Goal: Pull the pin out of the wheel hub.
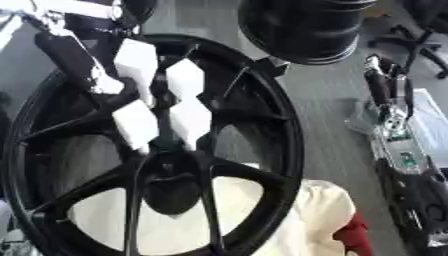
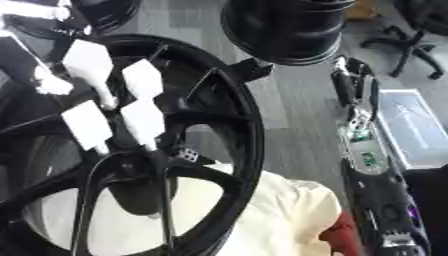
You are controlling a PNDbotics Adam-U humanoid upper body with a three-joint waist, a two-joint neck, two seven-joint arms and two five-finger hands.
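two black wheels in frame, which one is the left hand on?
The big spoked wheel filling the near view: the left hand is down at its hub. The other wheel, at top, is untouched.

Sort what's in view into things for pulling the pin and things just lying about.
For the job: black wheel, its hub, left hand over the spokes. The pin itself cannot be made out.

Lying about: second wheel behind, office chair, cream cloth under the wheel, white box, right hand idle at the right edge.
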